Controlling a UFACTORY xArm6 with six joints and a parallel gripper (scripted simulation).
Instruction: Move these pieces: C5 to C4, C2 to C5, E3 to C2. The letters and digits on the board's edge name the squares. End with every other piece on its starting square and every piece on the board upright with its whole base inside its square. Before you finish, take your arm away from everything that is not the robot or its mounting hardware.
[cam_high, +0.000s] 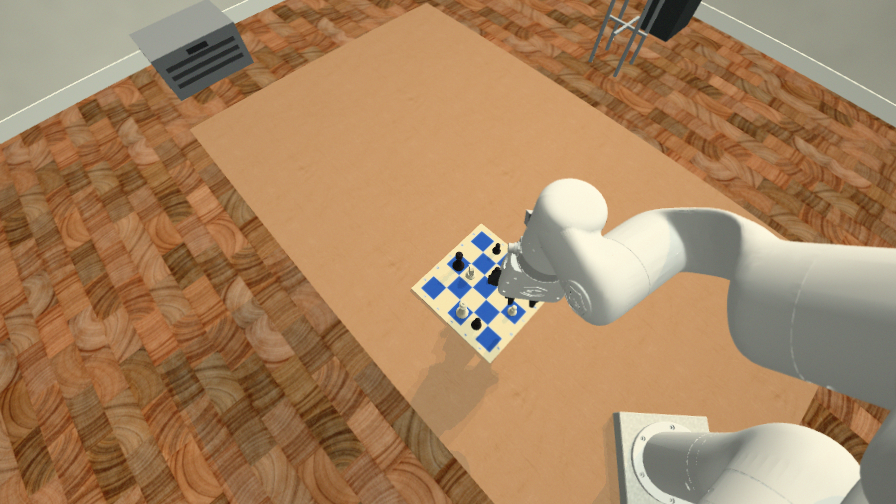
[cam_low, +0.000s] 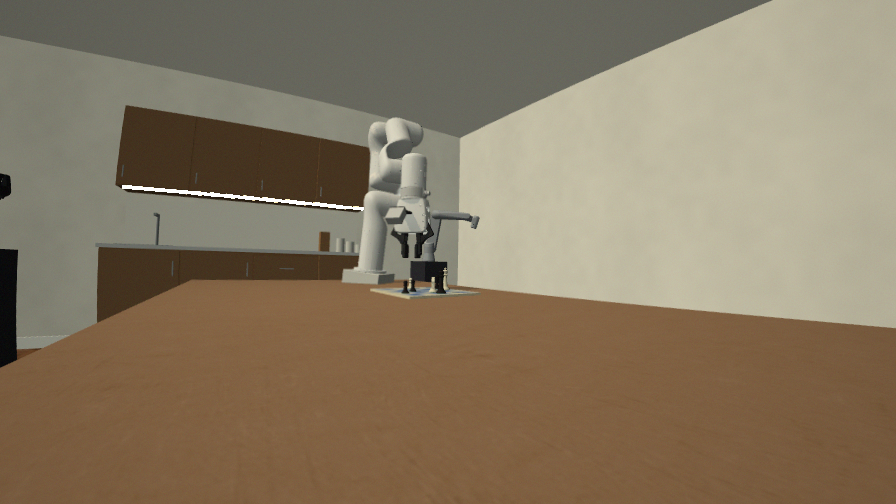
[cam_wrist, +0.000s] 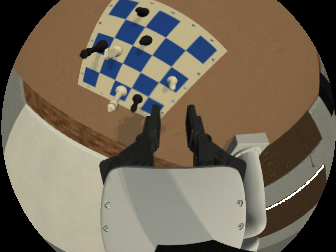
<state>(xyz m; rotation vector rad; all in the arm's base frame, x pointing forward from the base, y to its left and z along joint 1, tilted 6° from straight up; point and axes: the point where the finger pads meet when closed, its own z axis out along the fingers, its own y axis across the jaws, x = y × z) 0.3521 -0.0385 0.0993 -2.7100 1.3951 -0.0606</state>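
Wrist view: the jaws (cam_high: 521, 302) (cam_low: 411, 255) are partly open, with nothing in them. They hang above the board (cam_high: 490, 359) (cam_low: 410, 296) (cam_wrist: 220, 51), which lies on the bench (cam_high: 344, 188) (cam_low: 438, 376) (cam_wrist: 260, 65). The pieces for the job are on the board, but I can't read the letters to say which is which. The next job is probably to pick one. Line up right over it, open just wide enough, then go straight down. Go slowly near the tall black piece (cam_high: 458, 260) (cam_low: 441, 285) (cam_wrist: 95, 49) and its close white neighbour (cam_high: 470, 273) (cam_low: 432, 285) (cam_wrist: 114, 52). A bump could tip them.
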